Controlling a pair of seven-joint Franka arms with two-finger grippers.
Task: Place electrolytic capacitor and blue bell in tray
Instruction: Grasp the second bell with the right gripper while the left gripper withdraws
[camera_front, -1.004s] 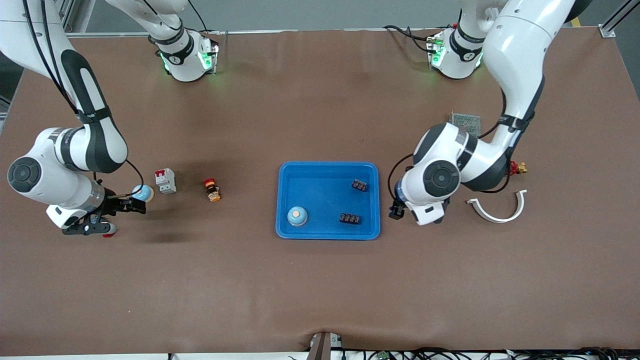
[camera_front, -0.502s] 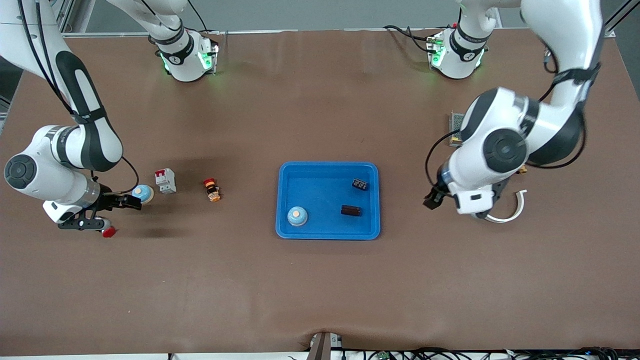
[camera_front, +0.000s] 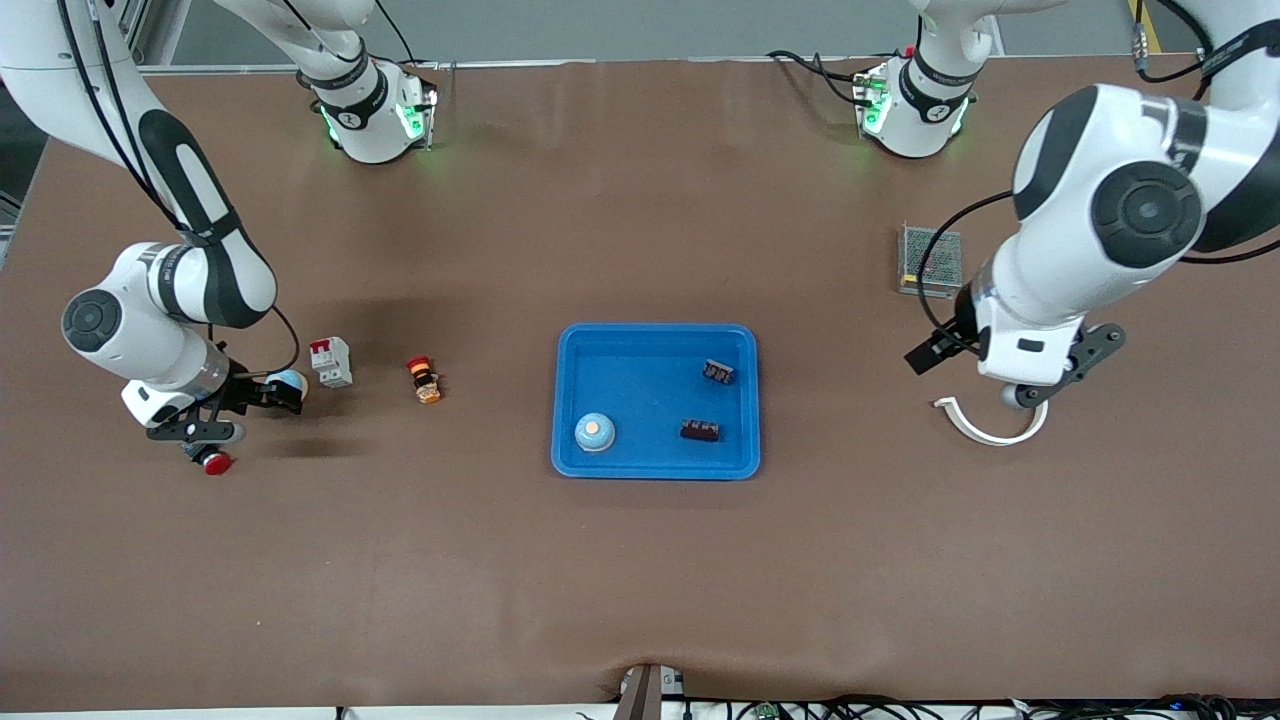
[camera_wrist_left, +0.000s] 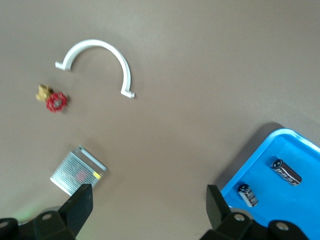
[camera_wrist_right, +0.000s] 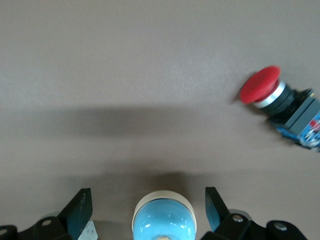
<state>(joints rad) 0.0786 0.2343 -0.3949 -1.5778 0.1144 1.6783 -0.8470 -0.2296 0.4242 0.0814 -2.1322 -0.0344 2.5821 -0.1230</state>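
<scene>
Now the right gripper sits low at the table with its fingers spread wide, nothing pinched. The round pale-blue dome bell with a cream base stands on the mat between them. By the front view's clock, a white plastic circuit breaker with a red switch stands close by at about two o'clock from this bell. A red mushroom-head push button lies at about seven o'clock, and a small orange-and-red switch lies out at three o'clock.

Farther along that three o'clock line is the shallow bright-blue plastic tray. It already holds a matching blue bell at eight o'clock of its middle, and two dark cylindrical electrolytic capacitors, one at two o'clock, one at four.

The left gripper hangs spread and empty over a white curved plastic clip, with a small grey metal-mesh box at about eleven o'clock from it. It seems to have no part in this step.

The step in hand looks like grasping the bell on the mat. To do it well:
- centre the dome between the pads;
- go low enough to catch the cream base rather than the sloping top, which would likely slip;
- close gently and lift straight up, clear of the breaker;
- set it down in the tray's bare ten o'clock corner.
</scene>
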